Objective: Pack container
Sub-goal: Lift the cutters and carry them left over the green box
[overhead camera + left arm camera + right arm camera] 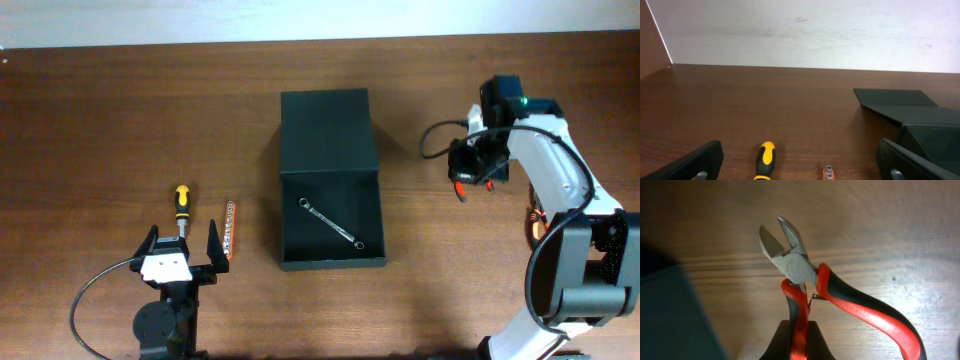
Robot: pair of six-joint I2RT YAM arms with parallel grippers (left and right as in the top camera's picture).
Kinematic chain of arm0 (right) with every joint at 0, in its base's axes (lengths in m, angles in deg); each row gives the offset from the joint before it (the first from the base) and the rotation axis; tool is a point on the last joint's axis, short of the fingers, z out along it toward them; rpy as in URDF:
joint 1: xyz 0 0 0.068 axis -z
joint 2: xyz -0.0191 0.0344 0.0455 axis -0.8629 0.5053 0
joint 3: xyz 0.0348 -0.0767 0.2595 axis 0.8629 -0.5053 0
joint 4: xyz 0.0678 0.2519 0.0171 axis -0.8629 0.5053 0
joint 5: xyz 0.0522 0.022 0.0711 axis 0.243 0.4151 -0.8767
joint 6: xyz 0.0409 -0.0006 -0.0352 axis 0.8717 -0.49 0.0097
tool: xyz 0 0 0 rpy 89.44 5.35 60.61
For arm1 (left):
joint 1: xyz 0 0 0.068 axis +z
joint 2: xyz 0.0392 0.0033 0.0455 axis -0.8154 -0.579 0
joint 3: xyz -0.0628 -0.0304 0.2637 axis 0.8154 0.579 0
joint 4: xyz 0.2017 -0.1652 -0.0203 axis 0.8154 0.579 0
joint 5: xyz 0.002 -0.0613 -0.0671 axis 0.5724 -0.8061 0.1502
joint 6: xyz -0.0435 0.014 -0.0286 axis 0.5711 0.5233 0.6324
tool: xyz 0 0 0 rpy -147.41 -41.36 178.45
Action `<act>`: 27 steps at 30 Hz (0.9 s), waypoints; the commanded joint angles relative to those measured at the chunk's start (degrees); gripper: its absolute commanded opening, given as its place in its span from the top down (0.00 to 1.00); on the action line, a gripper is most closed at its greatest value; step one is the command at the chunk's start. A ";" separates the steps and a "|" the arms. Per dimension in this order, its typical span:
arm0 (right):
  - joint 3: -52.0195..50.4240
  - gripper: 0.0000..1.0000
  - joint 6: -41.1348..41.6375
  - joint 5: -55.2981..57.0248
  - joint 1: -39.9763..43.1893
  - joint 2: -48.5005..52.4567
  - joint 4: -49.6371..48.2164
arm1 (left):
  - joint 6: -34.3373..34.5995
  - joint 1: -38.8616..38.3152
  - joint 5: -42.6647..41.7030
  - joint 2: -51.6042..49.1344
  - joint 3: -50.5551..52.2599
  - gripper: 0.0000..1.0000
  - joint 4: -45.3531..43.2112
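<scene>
A dark container (pixel 352 195) was shown open at mid-table (pixel 100 120), a wrench (pixel 330 222) laid inside. The right gripper (pixel 799 330) was clamped on one handle of red cutters (pixel 790 262) (apart from the container). The left gripper (pixel 183 248) was held wide apart.

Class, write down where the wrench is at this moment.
In the overhead view the wrench lies diagonally inside the open container at mid-table, to the right of the yellow-handled screwdriver and the orange bit strip.
</scene>
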 commanded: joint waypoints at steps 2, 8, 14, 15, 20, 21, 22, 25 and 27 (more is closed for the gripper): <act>7.65 0.96 -4.68 -4.07 -4.98 0.04 3.82 | -0.68 0.39 -0.59 0.46 0.39 0.01 -0.17; 13.20 0.96 -11.47 -4.04 -15.28 0.04 9.44 | -0.70 0.39 -0.57 0.44 0.39 0.01 -0.17; 13.35 0.96 -12.81 -0.81 -26.08 0.04 9.86 | -0.70 0.39 -0.59 0.46 0.39 0.01 -0.17; 13.35 0.96 -12.72 -0.59 -27.21 0.04 9.88 | -0.70 0.39 -0.59 0.44 0.39 0.01 -0.17; 13.35 0.96 -11.21 -0.61 -31.98 0.04 9.92 | -0.70 0.39 -0.57 0.46 0.39 0.01 -0.17; 13.35 0.96 -11.21 -0.63 -32.59 0.04 9.90 | -0.68 0.39 -0.57 0.46 0.39 0.01 -0.17; 13.35 0.96 -11.21 -0.63 -33.24 0.04 9.88 | -0.70 0.39 -0.57 0.44 0.39 0.01 -0.17; 13.31 0.96 -11.21 -0.61 -35.06 0.04 9.55 | -0.68 0.39 -0.57 0.44 0.39 0.01 -0.17; 13.31 0.96 -11.21 -0.63 -36.15 0.07 9.18 | -0.68 0.39 -0.57 0.44 0.39 0.01 -0.17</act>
